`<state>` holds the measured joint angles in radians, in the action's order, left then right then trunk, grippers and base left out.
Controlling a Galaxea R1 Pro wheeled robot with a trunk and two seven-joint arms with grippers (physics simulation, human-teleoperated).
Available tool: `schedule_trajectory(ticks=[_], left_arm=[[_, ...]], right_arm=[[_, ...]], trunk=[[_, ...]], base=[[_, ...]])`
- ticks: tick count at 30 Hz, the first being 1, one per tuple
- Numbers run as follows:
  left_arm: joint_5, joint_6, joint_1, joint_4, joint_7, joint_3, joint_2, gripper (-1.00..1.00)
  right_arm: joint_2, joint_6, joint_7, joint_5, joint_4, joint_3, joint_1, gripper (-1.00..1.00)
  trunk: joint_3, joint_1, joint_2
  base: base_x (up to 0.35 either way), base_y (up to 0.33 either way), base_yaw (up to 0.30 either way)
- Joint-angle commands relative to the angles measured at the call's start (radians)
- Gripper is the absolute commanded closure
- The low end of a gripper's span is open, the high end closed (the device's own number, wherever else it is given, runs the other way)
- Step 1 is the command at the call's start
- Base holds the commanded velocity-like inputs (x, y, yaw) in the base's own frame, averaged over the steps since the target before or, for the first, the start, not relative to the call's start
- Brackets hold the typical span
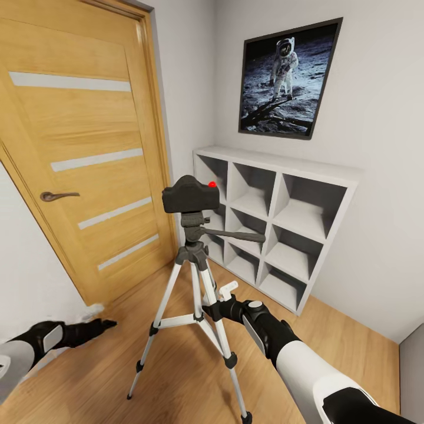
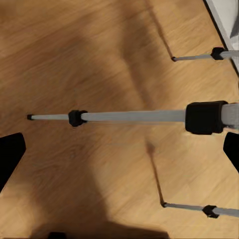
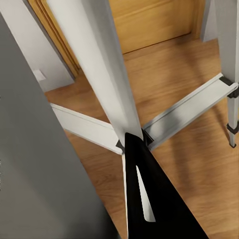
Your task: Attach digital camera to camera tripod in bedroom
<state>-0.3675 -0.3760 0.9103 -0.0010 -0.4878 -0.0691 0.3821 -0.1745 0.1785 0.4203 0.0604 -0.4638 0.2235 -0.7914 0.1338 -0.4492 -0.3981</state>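
Observation:
The digital camera, black with a red dot on top, sits on the black head of the camera tripod, whose pan handle points right. The tripod stands upright on the wood floor with its silver legs spread. My right gripper is low among the legs. In the right wrist view one black finger lies against a silver leg, so it looks shut on that leg. My left gripper hangs open at the lower left, apart from the tripod, and its wrist view looks down on a tripod leg.
An oak door with frosted strips stands shut on the left. White cube shelves line the right wall behind the tripod, under an astronaut poster. Wood floor spreads around the tripod's feet.

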Motion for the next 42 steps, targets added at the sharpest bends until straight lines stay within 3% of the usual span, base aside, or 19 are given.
schedule_trajectory(ticks=[1, 3, 5, 6, 7, 9, 10, 12, 13, 14, 18, 21, 31, 32, 42], left_arm=[[-0.040, 0.054, -0.042, 0.000, 0.020, -0.004, -0.010, -1.00], [-0.069, 0.110, -0.078, 0.000, 0.042, -0.004, -0.021, -1.00], [-0.128, 0.184, -0.134, 0.001, 0.124, -0.004, -0.051, -1.00], [-0.142, 0.195, -0.146, 0.001, 0.155, -0.004, -0.060, -1.00], [-0.166, 0.210, -0.168, 0.001, 0.228, -0.004, -0.080, -1.00], [-0.187, 0.220, -0.190, 0.001, 0.314, -0.004, -0.099, -1.00], [-0.203, 0.226, -0.210, 0.001, 0.405, -0.004, -0.120, -1.00], [-0.216, 0.230, -0.243, 0.001, 0.526, -0.004, -0.150, -1.00], [-0.219, 0.230, -0.257, 0.001, 0.559, -0.004, -0.160, -1.00], [-0.222, 0.231, -0.307, 0.001, 0.623, -0.005, -0.183, -1.00], [-0.216, 0.236, -0.422, 0.000, 0.673, -0.007, -0.221, -1.00], [-0.210, 0.242, -0.476, 0.000, 0.683, -0.009, -0.244, -1.00], [-0.211, 0.239, -0.525, 0.001, 0.692, -0.010, -0.270, -1.00], [-0.212, 0.238, -0.533, 0.001, 0.692, -0.009, -0.271, -1.00], [-0.207, 0.246, -0.560, 0.001, 0.690, -0.011, -0.275, -1.00]], right_arm=[[0.000, 0.006, 0.005, 0.009, -0.001, -0.002, -0.001, 1.00], [0.000, 0.006, 0.005, 0.009, -0.001, -0.002, 0.000, 1.00], [0.000, 0.006, 0.005, 0.009, -0.001, -0.003, -0.001, 1.00], [0.000, 0.006, 0.005, 0.009, -0.001, -0.003, -0.001, 1.00], [0.000, 0.006, 0.005, 0.009, -0.001, -0.003, -0.001, 1.00], [0.000, 0.006, 0.005, 0.009, -0.001, -0.003, -0.001, 1.00], [0.000, 0.006, 0.006, 0.009, -0.001, -0.003, -0.001, 1.00], [0.000, 0.006, 0.006, 0.009, -0.001, -0.003, -0.001, 1.00], [0.000, 0.006, 0.006, 0.008, -0.001, -0.003, -0.001, 1.00], [0.000, 0.006, 0.006, 0.008, -0.002, -0.003, -0.001, 1.00], [0.000, 0.007, 0.005, 0.006, -0.001, -0.003, -0.001, 1.00], [0.000, 0.006, 0.004, 0.006, -0.001, -0.003, 0.000, 1.00], [0.000, 0.006, 0.002, 0.014, -0.001, -0.003, -0.001, 1.00], [0.000, 0.006, 0.002, 0.014, -0.001, -0.003, -0.001, -1.00], [0.000, 0.006, 0.002, 0.014, -0.001, -0.003, -0.001, -1.00]], trunk=[[0.002, -0.001, -0.002], [0.002, -0.001, -0.002], [0.002, -0.001, -0.002], [0.002, -0.001, -0.002], [0.002, -0.001, -0.002], [0.002, -0.001, -0.002], [0.002, -0.001, -0.002], [0.002, -0.001, -0.002], [0.002, -0.001, -0.002], [0.002, -0.001, -0.002], [0.002, -0.001, -0.002], [0.002, -0.001, -0.002], [0.002, -0.001, -0.002], [0.002, -0.001, -0.002], [0.002, -0.001, -0.002]], base=[[0.000, 0.000, 0.000], [0.000, 0.000, 0.000], [0.000, 0.000, 0.000], [0.000, 0.000, 0.000], [0.000, 0.000, 0.000], [0.000, 0.000, 0.000], [0.000, 0.000, 0.000], [0.000, 0.000, 0.000], [0.000, 0.000, 0.000], [0.000, 0.000, 0.000], [0.000, 0.000, 0.000], [0.000, 0.000, 0.000], [0.000, 0.000, 0.000], [0.000, 0.000, 0.000], [0.000, 0.000, 0.000]])
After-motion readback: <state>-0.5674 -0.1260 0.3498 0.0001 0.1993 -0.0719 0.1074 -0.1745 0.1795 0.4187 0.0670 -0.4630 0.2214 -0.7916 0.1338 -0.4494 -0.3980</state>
